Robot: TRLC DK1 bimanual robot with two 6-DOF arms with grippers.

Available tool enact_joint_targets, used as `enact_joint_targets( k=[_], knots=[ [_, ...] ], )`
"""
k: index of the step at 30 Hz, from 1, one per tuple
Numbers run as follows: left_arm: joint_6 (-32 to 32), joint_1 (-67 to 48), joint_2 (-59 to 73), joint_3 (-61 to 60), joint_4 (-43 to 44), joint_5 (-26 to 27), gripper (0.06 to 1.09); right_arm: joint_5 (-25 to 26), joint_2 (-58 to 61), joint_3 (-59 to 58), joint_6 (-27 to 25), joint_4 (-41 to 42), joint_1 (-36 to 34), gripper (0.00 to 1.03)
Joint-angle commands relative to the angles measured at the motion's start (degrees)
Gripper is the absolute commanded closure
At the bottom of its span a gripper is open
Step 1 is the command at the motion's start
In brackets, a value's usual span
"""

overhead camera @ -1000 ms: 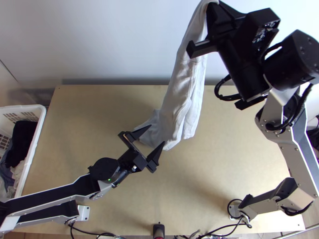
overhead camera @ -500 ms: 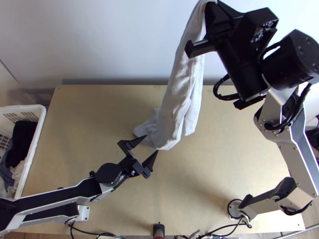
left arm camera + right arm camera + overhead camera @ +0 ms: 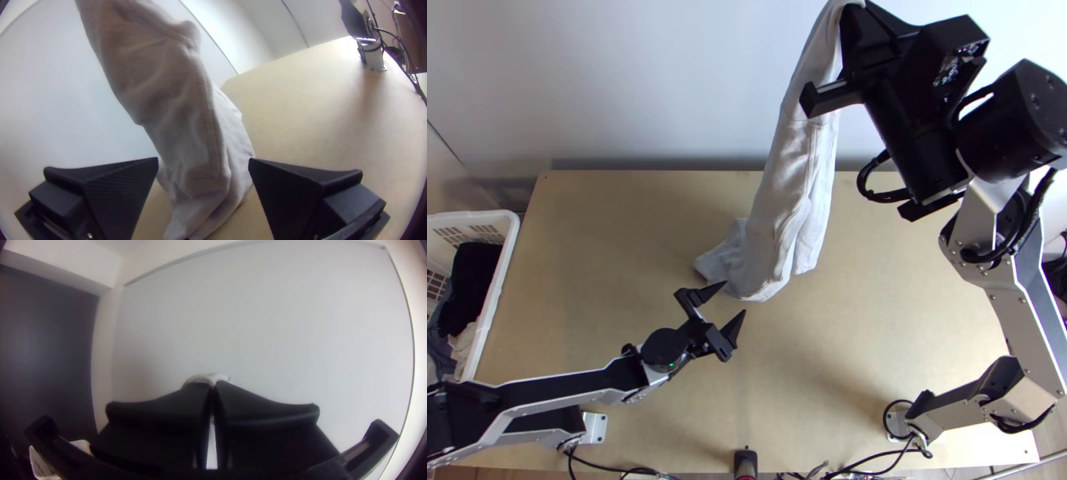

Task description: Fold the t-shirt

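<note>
The top view's upper edge cut off the t-shirt (image 3: pixel 787 184); its left edge cut off the basket (image 3: pixel 497 308) beside the table's left edge (image 3: pixel 515 240).

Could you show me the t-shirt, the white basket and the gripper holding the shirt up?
T-shirt (image 3: pixel 787 208): top view, on the middle of its hanging length.
White basket (image 3: pixel 510 234): top view, on its rim.
Right gripper (image 3: pixel 214 384): right wrist view, midway between its fingertips.

tbl (image 3: pixel 907 336): lt wood, flat | ctr: t-shirt (image 3: pixel 787 200), whitish, lower end loosely bunched on surf., rest rising off it | near edge L: metal brkt (image 3: pixel 594 429) | near edge R: 2nd brkt (image 3: pixel 897 422) | near edge mid: blk upright item (image 3: pixel 745 461), type unclear; blk cables (image 3: pixel 863 470) to its R
</note>
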Motion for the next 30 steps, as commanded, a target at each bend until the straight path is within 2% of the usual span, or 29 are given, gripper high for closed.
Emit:
enact_joint_targets(
  k=[1,9,16,17,18,19,20,22,30],
  knots=[
    [-1.22,-1.28,6.78,2.38,2.77,-0.15,0.10,0.23,-0.23,0.03,-0.14,-0.38,0.02,1.00],
    [-1.31,0.04,13.46,10.38,4.53,-2.43,0.10,0.58,-1.46,-1.03,-0.05,-1.96,-0.07,1.00],
    [3.61,0.92,9.77,10.55,4.26,-3.23,0.13,0.67,-1.90,-1.73,-0.05,-2.49,-0.34,1.00],
    [4.58,1.36,8.62,9.41,4.26,-2.96,0.24,0.67,-1.72,-1.82,-0.05,-2.49,-0.34,1.00],
    [4.75,1.88,7.57,8.44,4.44,-1.99,0.41,0.67,-1.72,-1.91,-0.05,-2.49,-0.34,1.00],
    [4.58,2.85,7.13,8.44,4.17,-1.82,0.65,0.67,-1.55,-1.99,-0.05,-2.49,-0.42,1.00],
    [4.84,3.12,7.13,8.53,3.47,-2.61,1.01,0.67,-1.46,-2.17,-0.05,-2.49,-0.42,1.00],
    [5.19,3.55,5.46,6.77,3.56,-3.75,1.05,0.67,-1.37,-2.52,-0.05,-2.49,-0.60,1.00],
    [8.62,4.52,-8.34,3.34,2.42,-3.84,1.05,0.67,-1.11,-3.05,0.12,-2.31,-2.09,1.00]
  ],
)
